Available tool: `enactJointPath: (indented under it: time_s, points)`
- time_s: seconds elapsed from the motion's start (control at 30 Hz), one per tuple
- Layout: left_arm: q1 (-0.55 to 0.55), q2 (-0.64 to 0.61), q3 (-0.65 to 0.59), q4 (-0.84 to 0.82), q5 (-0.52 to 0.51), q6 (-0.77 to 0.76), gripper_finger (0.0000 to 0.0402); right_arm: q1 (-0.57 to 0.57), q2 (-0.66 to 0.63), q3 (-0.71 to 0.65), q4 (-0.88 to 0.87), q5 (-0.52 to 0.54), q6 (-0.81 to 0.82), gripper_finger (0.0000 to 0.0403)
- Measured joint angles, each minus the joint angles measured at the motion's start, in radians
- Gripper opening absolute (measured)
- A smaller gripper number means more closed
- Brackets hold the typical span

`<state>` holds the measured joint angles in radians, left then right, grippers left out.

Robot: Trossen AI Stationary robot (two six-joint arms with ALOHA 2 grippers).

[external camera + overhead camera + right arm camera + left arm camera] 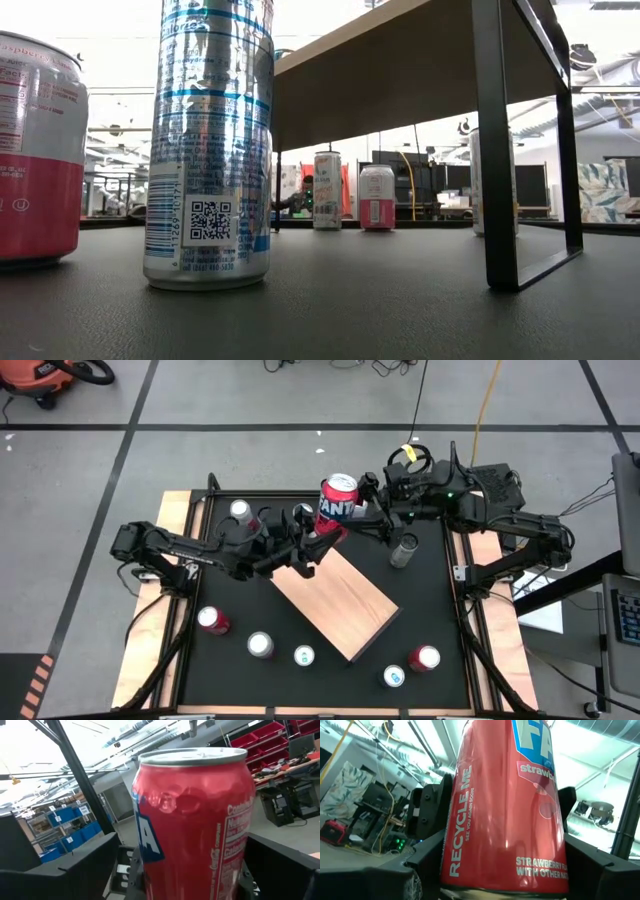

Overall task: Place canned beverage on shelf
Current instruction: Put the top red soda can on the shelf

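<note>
One camera looks straight down on my surface (330, 670); another sits level; both wrist cameras press close on the red can (507, 810).

Even overhead light fills the high view; the black tabletop (330, 670) reads flat and matte, and the arms lay only soft, short shadows across the pale shelf (335, 605). In the low view the room behind the shelf (400, 70) is blown out to white, so its underside falls into brown shade. The silver can (208, 140) nearest that camera catches bright streaks down its side and looks slightly soft. Both wrist views look up into glaring ceiling light. The red can (507, 805) shows broad sheen and bulges with close-range distortion; its lettering is sharp, while the dark fingers (427, 812) beside it blur.
</note>
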<state>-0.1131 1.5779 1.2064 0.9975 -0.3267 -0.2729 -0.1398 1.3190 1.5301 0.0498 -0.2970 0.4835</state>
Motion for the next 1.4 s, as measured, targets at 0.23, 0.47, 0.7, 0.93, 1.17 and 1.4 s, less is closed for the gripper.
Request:
enactJointPath:
  time_s: [0.23,0.47,0.7,0.93,1.17,1.4]
  points:
    - [0.000,0.003,0.000,-0.001,-0.001,0.002,0.0291,0.000,0.000,0.000,-0.015,0.004,-0.003,0.0392]
    - [0.000,0.003,0.000,0.003,-0.014,0.021,0.0291,0.000,0.000,0.000,-0.026,0.006,-0.011,0.0383]
    - [0.000,0.003,0.000,-0.006,-0.019,0.020,0.0305,-0.001,0.000,0.000,-0.034,0.012,-0.021,0.0304]
    - [-0.002,0.003,0.000,-0.009,-0.035,0.017,0.0308,-0.001,0.000,0.000,-0.042,0.012,-0.024,0.0265]
    - [-0.029,0.003,0.002,-0.009,-0.134,-0.004,0.0313,-0.004,0.000,0.000,-0.047,0.009,-0.012,0.0268]
    - [-0.066,0.003,0.002,-0.011,-0.276,-0.037,0.0367,-0.011,0.001,-0.001,-0.050,0.017,-0.037,0.0268]
